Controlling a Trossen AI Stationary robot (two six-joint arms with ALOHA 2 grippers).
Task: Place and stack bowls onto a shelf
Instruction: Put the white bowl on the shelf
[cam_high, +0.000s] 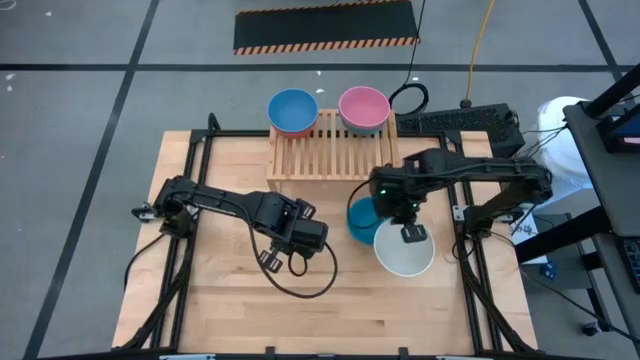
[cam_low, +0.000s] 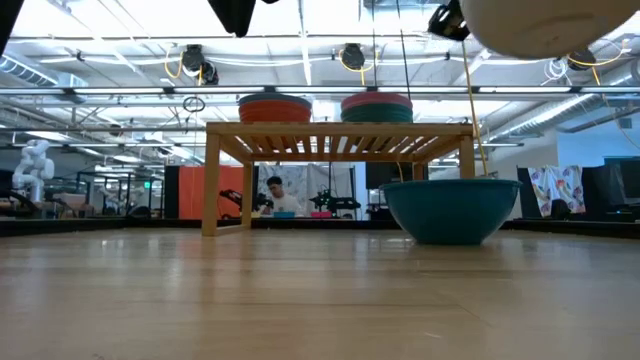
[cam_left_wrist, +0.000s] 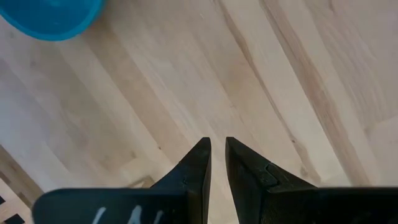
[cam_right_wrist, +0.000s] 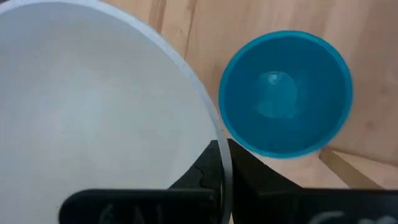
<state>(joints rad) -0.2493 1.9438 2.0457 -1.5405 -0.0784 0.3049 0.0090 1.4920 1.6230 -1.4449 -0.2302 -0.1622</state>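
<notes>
White bowl: nearest item, lifted clear of the tabletop, mouth up and roughly level. Pinched at the rim by right gripper, one finger inside the wall, one outside. Likely light, stiff plastic with a smooth, probably slippery wall; thin rim is the only practical hold. Round, so no long axis; axis of symmetry near vertical.

Left gripper: fingers nearly together, nothing between them, hovering high over bare wood near table centre, apparently waiting.

Teal bowl: on the tabletop, mouth up, just beside the white bowl and near the shelf's front right corner. Same likely handling; rim grip from above.

Shelf: slatted wooden rack at the far side of the table, slats running front to back.

Light blue bowl: far left of shelf, mouth up; low view suggests a red bowl beneath.

Pink bowl: far right of shelf, mouth up; seemingly stacked on a dark green bowl.
</notes>
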